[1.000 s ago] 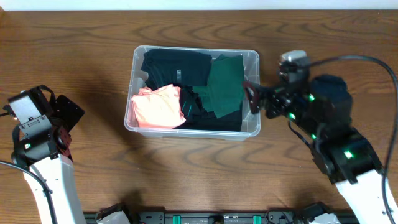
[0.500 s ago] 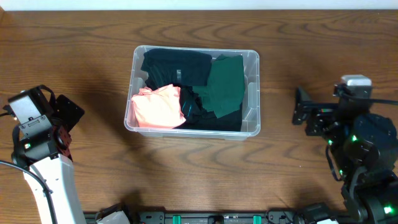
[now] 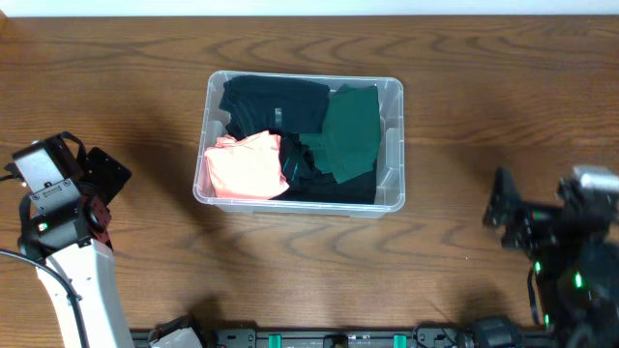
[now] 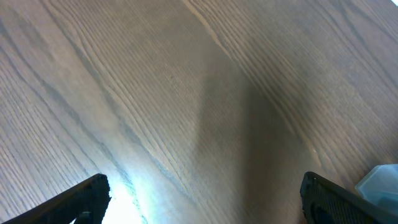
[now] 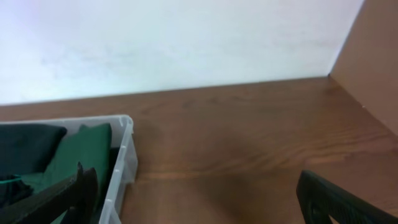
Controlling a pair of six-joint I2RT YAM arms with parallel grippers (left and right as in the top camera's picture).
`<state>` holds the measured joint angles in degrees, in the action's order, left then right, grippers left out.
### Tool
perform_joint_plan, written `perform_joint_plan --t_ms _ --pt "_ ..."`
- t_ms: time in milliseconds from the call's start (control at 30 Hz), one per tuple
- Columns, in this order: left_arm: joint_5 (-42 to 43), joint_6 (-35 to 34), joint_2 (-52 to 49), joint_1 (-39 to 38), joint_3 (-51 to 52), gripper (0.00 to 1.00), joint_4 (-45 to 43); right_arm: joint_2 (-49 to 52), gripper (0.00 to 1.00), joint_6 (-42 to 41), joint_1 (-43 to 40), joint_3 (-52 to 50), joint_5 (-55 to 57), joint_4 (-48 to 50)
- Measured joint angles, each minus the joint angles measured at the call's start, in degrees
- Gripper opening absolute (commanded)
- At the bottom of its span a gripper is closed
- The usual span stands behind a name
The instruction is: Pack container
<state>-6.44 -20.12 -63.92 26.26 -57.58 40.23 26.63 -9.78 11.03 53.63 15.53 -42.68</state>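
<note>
The clear plastic container point(image 3: 395, 145) stands mid-table and holds folded clothes: a black garment point(image 3: 271, 101), a dark green one point(image 3: 350, 130) and a pink one point(image 3: 245, 166). Its right wall also shows in the right wrist view point(image 5: 121, 158), and a corner shows in the left wrist view point(image 4: 380, 183). My right gripper point(image 3: 503, 217) is open and empty, well to the right of the container, high above the table at the front right; its fingers frame bare wood point(image 5: 199, 205). My left gripper point(image 4: 202, 199) is open and empty over bare wood at the far left.
The wooden table point(image 3: 484, 87) runs to a white wall at the back point(image 5: 186, 43). A black rail lies along the front edge point(image 3: 329, 338).
My right arm has pulled back from the container's right wall toward the front right of the table. The clothes and the left arm have not moved.
</note>
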Motion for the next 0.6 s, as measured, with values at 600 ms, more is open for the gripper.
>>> perform_joint_plan --t_ms 600 --pt "0.0 0.0 0.0 0.0 0.0 0.98 0.0 -25.0 0.99 -0.3 -3.4 -22.0 -2.3 -0.2"
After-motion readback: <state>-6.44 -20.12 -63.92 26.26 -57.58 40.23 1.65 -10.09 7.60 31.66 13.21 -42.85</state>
